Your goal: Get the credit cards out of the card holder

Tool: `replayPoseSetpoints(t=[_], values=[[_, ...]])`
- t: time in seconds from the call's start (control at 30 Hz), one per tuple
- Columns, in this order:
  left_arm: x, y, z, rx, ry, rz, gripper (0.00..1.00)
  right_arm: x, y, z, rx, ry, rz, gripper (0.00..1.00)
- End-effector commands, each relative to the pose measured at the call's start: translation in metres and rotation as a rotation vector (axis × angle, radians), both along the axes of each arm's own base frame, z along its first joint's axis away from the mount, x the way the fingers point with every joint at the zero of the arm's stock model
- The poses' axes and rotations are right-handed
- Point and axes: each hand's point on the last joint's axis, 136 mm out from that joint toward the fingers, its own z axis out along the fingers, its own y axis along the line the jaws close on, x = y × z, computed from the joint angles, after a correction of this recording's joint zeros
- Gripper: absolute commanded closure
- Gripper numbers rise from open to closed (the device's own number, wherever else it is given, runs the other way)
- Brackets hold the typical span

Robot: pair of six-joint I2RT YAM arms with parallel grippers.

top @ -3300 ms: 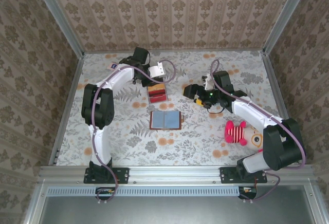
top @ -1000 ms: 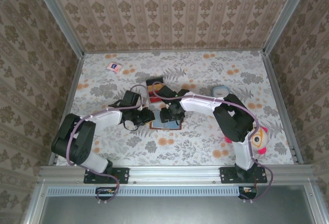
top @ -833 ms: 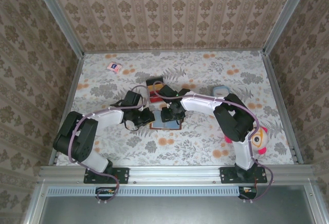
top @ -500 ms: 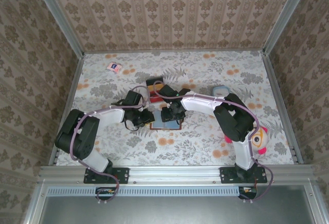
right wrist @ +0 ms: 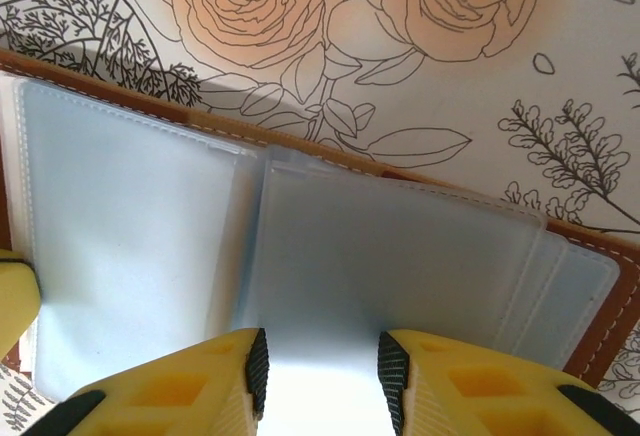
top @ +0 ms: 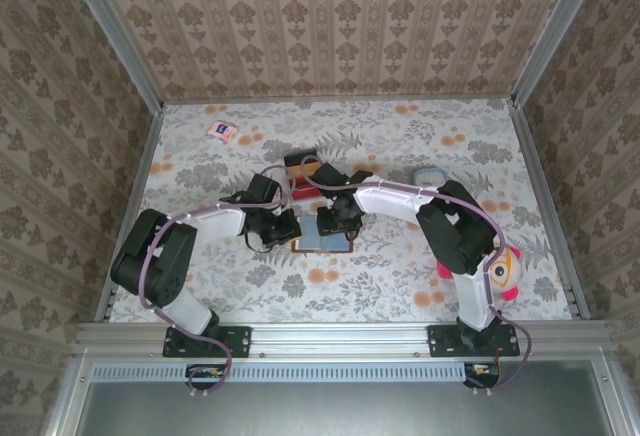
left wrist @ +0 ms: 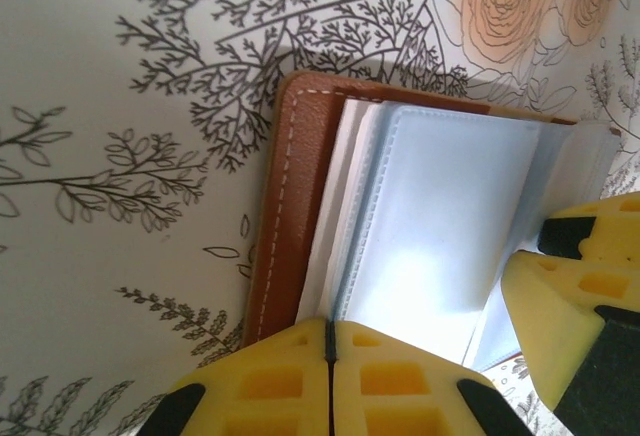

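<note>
The card holder (top: 324, 243) lies opened flat on the flowered counter (top: 400, 281), brown cover down and clear, pale blue sleeves (right wrist: 130, 216) up. From above only its near strip and the middle between the two hands are exposed, the rest being covered by the hands. The left hand (left wrist: 330, 334) sits at the card holder's left end with its yellow pads pressed together, a thin seam between them, right at the edge of the fanned sleeves. Whether a sleeve leaf is pinched in that seam cannot be made out, since the pads cover the spot and the frame cuts them off below. The right hand (right wrist: 315, 354) stands over the card holder's right half, its jaws narrowly parted above a sleeve. Glare whitens the plastic in the gap, so contact there cannot be judged. The credit cards cannot be told apart from the clouded sleeves. The card holder's stitched brown rim is visible in both wrist views. Just beyond the card holder, a red-and-orange tray (top: 299, 166) is partly hidden by arm links and a cable. Far beyond and left of the card holder lies a pink-and-white packet (top: 222, 130). To the card holder's right, a pink-and-orange plush toy (top: 497, 272) and a blue-grey rounded item (top: 430, 174) are each partly masked by the right arm.
</note>
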Motion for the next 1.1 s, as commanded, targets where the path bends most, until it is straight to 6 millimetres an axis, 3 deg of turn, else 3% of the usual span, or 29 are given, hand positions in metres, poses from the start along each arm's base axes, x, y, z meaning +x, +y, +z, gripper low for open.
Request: replayPoseSetpoints(t=[0.0,0.4,0.73,1.07], values=[[0.005,-0.027,0.021,-0.127,-0.033,-0.067,0.94,-0.021,-0.012,-0.046,-0.059,0.112,0.021,0.62],[0.005,-0.037,0.03,-0.198,-0.044,-0.089,0.94,-0.015,-0.008,-0.034,0.059,0.105,-0.026,0.68],[0.003,0.001,0.017,0.048,-0.062,-0.053,0.85,-0.013,-0.015,-0.034,0.054,0.101,-0.051,0.68],[0.003,0.002,0.006,0.067,-0.039,-0.054,0.74,-0.014,-0.017,-0.036,0.047,0.106,-0.055,0.68]])
